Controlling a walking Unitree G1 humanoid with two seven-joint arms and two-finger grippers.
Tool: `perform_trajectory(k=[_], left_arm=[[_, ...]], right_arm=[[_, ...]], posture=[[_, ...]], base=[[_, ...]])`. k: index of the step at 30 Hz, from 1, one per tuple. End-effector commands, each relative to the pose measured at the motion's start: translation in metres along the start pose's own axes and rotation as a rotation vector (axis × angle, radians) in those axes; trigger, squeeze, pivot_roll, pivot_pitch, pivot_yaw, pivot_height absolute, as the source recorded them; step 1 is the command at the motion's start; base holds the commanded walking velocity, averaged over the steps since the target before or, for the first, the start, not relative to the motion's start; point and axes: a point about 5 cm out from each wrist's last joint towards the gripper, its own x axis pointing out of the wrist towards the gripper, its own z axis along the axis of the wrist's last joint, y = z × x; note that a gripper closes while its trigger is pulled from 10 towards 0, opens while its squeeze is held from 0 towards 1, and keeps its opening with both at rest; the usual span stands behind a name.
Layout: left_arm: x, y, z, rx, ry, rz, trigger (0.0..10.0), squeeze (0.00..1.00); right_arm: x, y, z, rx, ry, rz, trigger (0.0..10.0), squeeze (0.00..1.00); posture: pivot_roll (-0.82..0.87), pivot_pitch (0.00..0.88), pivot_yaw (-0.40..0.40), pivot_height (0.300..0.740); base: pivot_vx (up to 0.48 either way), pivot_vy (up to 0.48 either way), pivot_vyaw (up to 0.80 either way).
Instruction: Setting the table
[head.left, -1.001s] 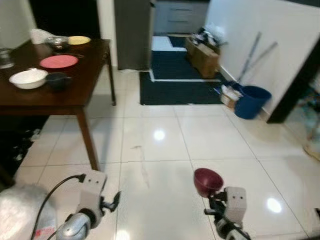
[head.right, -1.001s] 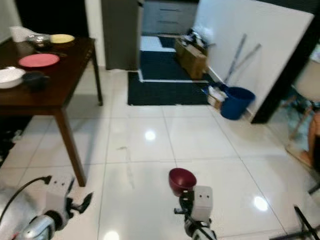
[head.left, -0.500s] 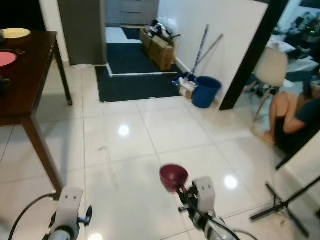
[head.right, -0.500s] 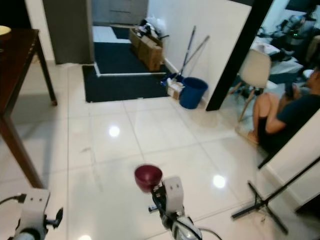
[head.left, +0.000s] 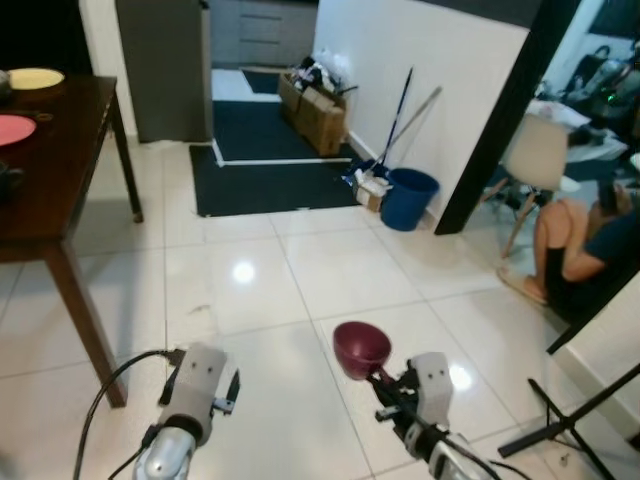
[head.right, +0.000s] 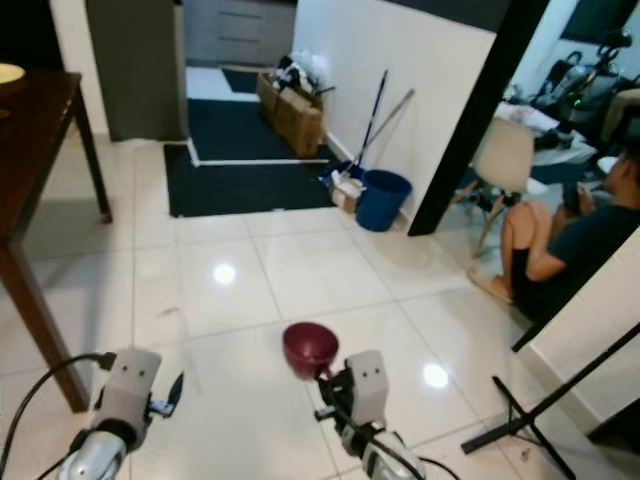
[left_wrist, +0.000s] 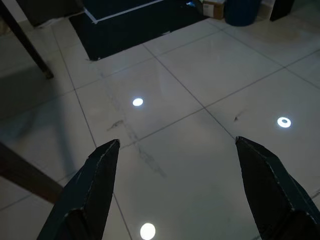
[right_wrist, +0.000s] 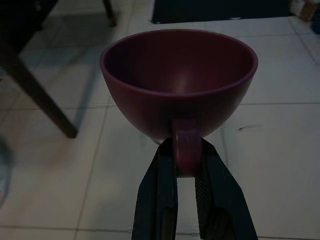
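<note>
A maroon cup (head.left: 361, 347) hangs over the tiled floor, low in front of me. My right gripper (right_wrist: 187, 150) is shut on its handle, one black finger on each side, and the bowl (right_wrist: 180, 80) is upright and empty. My left gripper (left_wrist: 175, 147) is open above bare tiles with nothing between its fingers; its arm (head.left: 190, 400) is at the lower left. The dark wooden table (head.left: 50, 190) stands at the far left and carries a pink plate (head.left: 12, 128) and a yellow plate (head.left: 35, 77).
A dark rug (head.left: 270, 160) lies ahead. Cardboard boxes (head.left: 320, 100), a mop (head.left: 400, 110) and a blue bucket (head.left: 410, 198) stand by the white wall. At the right a person (head.left: 590, 260) sits on the floor near a chair (head.left: 535, 160). A stand's legs (head.left: 570, 420) cross the floor.
The view has swung right, off the table and toward the wall and the seated person, then held nearly still. The cup stays in the right gripper. My left arm has come up higher.
</note>
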Motion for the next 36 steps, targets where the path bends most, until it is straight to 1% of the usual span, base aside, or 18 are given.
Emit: perform_trajectory(k=[1, 6, 16, 36], left_arm=[[-0.002, -0.005, -0.005, 0.013, 0.01, -0.021, 10.0, 0.0], [0.0, -0.008, -0.003, 0.019, -0.001, -0.035, 10.0, 0.0], [-0.001, -0.012, -0.004, 0.034, -0.013, -0.075, 10.0, 0.0], [0.001, -0.014, -0.002, 0.052, -0.025, -0.121, 10.0, 0.0]], right_arm=[[0.001, 0.0, 0.0, 0.014, 0.0, 0.001, 10.0, 0.0], [0.003, -0.001, 0.002, 0.014, -0.003, 0.001, 10.0, 0.0], [0.004, -0.005, 0.005, 0.016, -0.017, -0.039, 10.0, 0.0], [0.0, -0.01, 0.003, 0.019, -0.028, -0.098, 10.0, 0.0]], posture=[[0.06, 0.05, -0.056, 0.74], [0.06, 0.049, -0.056, 0.74], [0.07, 0.046, -0.04, 0.74], [0.05, 0.044, 0.003, 0.74]], base=[[0.48, 0.0, 0.0], [0.48, 0.0, 0.0], [0.48, 0.0, 0.0], [0.48, 0.0, 0.0]])
